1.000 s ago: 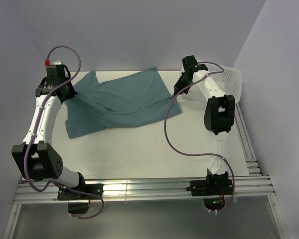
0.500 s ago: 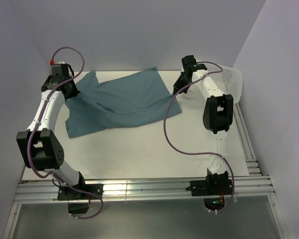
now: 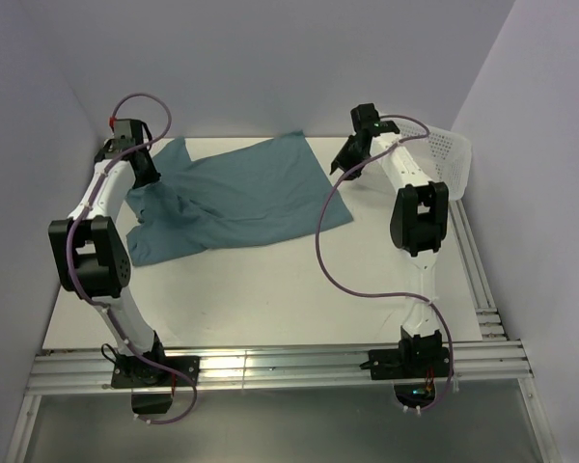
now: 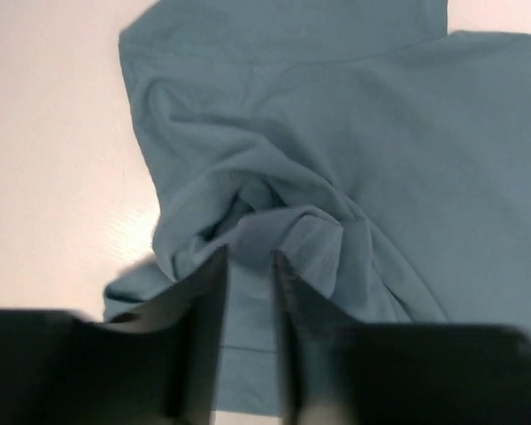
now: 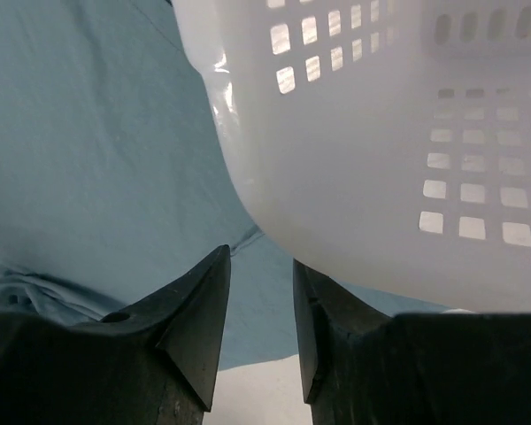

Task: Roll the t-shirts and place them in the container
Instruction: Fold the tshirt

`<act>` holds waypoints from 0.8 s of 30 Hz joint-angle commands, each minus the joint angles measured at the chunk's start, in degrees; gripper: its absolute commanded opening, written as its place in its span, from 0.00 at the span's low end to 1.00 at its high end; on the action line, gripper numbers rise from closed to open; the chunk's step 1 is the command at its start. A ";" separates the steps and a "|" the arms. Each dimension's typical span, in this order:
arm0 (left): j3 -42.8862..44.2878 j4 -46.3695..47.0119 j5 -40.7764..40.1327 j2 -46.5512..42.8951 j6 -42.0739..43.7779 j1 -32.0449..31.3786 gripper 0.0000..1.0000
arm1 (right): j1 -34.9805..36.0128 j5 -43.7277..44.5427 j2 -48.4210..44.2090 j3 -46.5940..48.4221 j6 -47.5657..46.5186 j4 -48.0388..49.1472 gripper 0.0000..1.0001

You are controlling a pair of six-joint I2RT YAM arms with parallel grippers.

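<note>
The teal-blue t-shirt (image 3: 241,198) lies spread and wrinkled on the white table (image 3: 270,289), its far edge toward the back wall. My left gripper (image 3: 141,176) sits low over the shirt's left edge. In the left wrist view the t-shirt (image 4: 354,133) is bunched into a ridge just ahead of the left gripper (image 4: 250,257), whose jaws stand slightly apart with only flat cloth showing behind the gap. My right gripper (image 3: 347,161) hovers at the shirt's right edge. In the right wrist view the right gripper (image 5: 260,257) is open above the t-shirt (image 5: 88,159), holding nothing.
A white mesh basket (image 3: 451,159) stands at the back right, close behind the right arm, and the basket (image 5: 380,159) fills the upper right of the right wrist view. Purple cables loop off both arms. Walls close in at the back and both sides.
Both grippers have gone from shut to slightly apart. The left arm has come down and a little to the right, and the cloth near it has puckered. The right arm has hardly moved.
</note>
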 commanded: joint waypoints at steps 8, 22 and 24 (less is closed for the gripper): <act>12.58 -5.83 -6.46 1.07 -4.25 1.52 0.59 | -0.36 0.40 -10.18 -5.61 -4.85 2.65 0.48; -19.46 -10.76 8.20 -23.26 -27.63 3.28 0.65 | -0.62 -3.37 -37.08 -52.11 1.36 26.81 0.47; -26.24 -8.92 9.96 -27.31 -30.62 3.28 0.65 | -0.62 -3.55 -37.17 -55.79 3.13 29.19 0.47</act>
